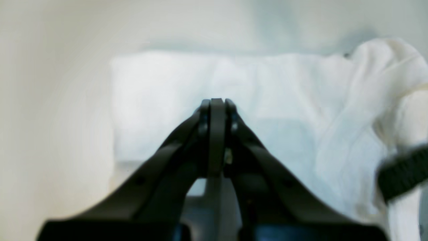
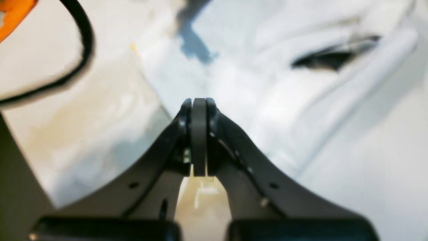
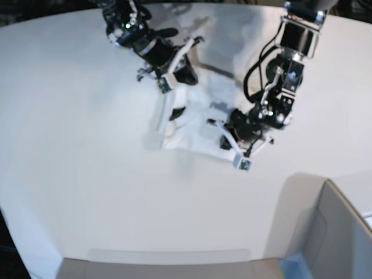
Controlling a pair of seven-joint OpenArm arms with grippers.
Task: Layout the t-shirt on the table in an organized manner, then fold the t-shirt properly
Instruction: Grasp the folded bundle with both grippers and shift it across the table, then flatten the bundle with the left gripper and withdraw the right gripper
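I am looking at the white cotton t-shirt (image 3: 192, 125), which is lying crumpled and partly folded near the middle of the large smooth white table (image 3: 75, 151), between my two arms. In the left wrist view the soft cloth (image 1: 207, 87) is forming a flat, blocky fold with a rumpled, creased bunch rising at its right. In the right wrist view the fabric (image 2: 267, 77) is showing long ridges and one black patch partly hidden by folds; everything there is blurred, and I am reading no print or lettering anywhere.

The left gripper (image 1: 217, 102) is sitting just over the shirt's near edge, its black jaws pressed together with nothing between them. The right gripper (image 2: 199, 102) is hanging above the shirt's far left part, jaws likewise together and empty.

The tabletop's far edge is curving. A grey bin-like box (image 3: 331, 232) is standing at the near right corner, and a black cable (image 2: 72, 60) is looping past an orange part (image 2: 13, 11).
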